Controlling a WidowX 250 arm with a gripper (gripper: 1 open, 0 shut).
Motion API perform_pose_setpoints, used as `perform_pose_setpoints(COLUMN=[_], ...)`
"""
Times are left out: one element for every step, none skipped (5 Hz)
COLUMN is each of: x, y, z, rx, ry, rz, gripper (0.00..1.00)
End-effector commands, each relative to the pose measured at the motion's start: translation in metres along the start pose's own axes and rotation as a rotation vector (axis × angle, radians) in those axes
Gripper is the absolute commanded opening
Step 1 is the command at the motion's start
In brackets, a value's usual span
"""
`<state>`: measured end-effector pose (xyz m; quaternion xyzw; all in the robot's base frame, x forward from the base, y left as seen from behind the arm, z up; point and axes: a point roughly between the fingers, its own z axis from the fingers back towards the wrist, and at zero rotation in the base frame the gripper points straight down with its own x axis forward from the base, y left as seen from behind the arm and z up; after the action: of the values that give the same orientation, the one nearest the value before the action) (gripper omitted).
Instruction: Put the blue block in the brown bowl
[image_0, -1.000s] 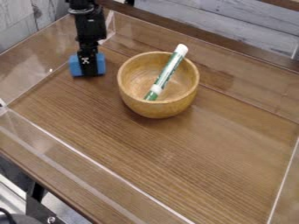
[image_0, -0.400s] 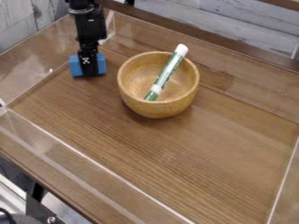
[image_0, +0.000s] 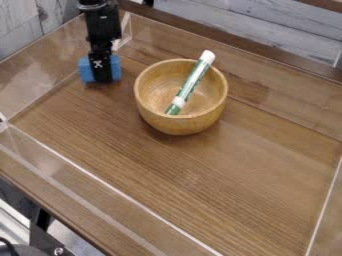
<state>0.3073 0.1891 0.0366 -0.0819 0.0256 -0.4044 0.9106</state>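
The blue block (image_0: 110, 71) is at the far left of the wooden table, small and bright blue. My gripper (image_0: 98, 68) points straight down over it, with its black fingers (image_0: 98, 58) closed on the block's sides. The block's underside looks barely off the table. To its right stands the brown bowl (image_0: 151, 112), round, thick-walled and of light wood, about a third of a block's width away from the block. A green-and-white tube (image_0: 191, 84) leans inside the bowl against its far rim.
Clear plastic walls (image_0: 40, 150) fence the table on all sides, and the left wall runs close beside the gripper. The wooden surface (image_0: 201, 190) stretches wide in front of the bowl. Grey planks form the backdrop behind the far wall.
The gripper and the blue block stand a trifle higher in the picture than before. The bowl and the tube have not moved.
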Motion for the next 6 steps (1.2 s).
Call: perform_pose_setpoints(x=[-0.001, 0.000, 0.001, 0.008, 0.016, 0.031], y=[0.003, 0.002, 0.001, 0.003, 0.005, 0.002], z=[0.042, 0.048, 0.056, 0.064, 0.074, 0.094], rx=[0.111, 0.123, 0.137, 0.164, 0.195, 0.237], ry=[-0.025, -0.028, -0.032, -0.042, -0.054, -0.075], rz=[0.012, 0.018, 0.024, 0.017, 0.007, -0.008], gripper=[0.00, 0.00, 0.00, 0.00, 0.00, 0.00])
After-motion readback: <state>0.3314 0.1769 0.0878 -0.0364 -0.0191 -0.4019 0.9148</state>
